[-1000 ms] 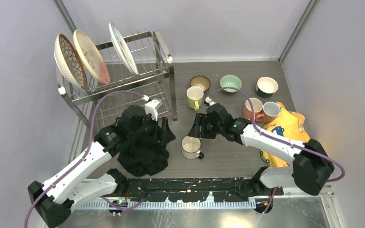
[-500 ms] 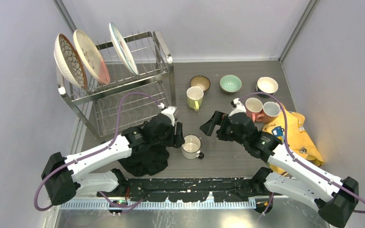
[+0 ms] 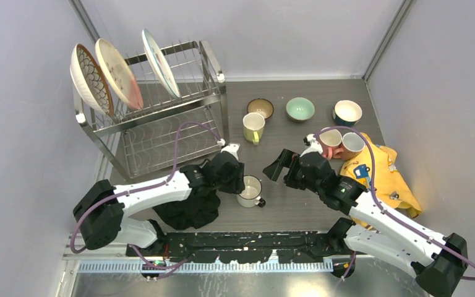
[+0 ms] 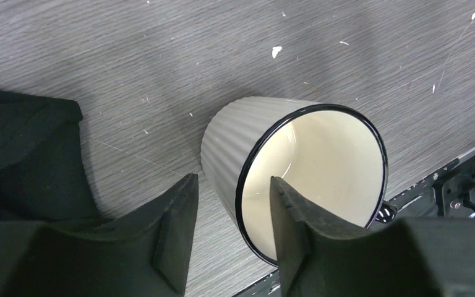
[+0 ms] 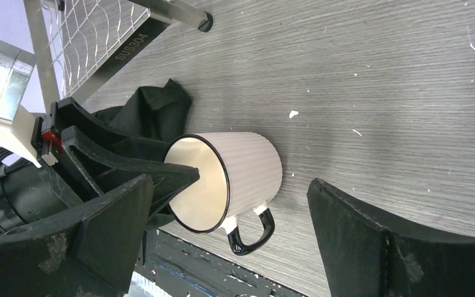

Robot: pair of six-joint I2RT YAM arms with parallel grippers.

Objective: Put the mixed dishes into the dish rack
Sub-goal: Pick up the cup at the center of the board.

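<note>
The left gripper (image 4: 232, 180) is set half-wide astride the rim of the white ribbed ceramic mug with a black rim (image 4: 312, 161): one finger (image 4: 290, 235) is inside the mouth, the other is outside the wall, and a thin gap shows on each side, so nothing is clamped yet.

The mug stands upright on the grey wood-grain surface (image 4: 161, 55) directly under this gripper. Its mouth is turned up toward the gripper, its long axis is judged vertical, and its black handle is on the side away from the outer finger.

A pinch on one wall alone would probably let the glazed mug swing, dragged by the handle's weight, or slip out. The crumpled black cloth (image 4: 25, 154), just beside the outer finger, could be snagged and lifted along.

Beyond the mug, the right gripper (image 5: 232, 182) is spread wide and holds nothing; a brush between the arms is possible.

Farther off, the two-tier silver wire dish rack (image 3: 161, 117) could be struck on its frame by a tilted mug.
</note>
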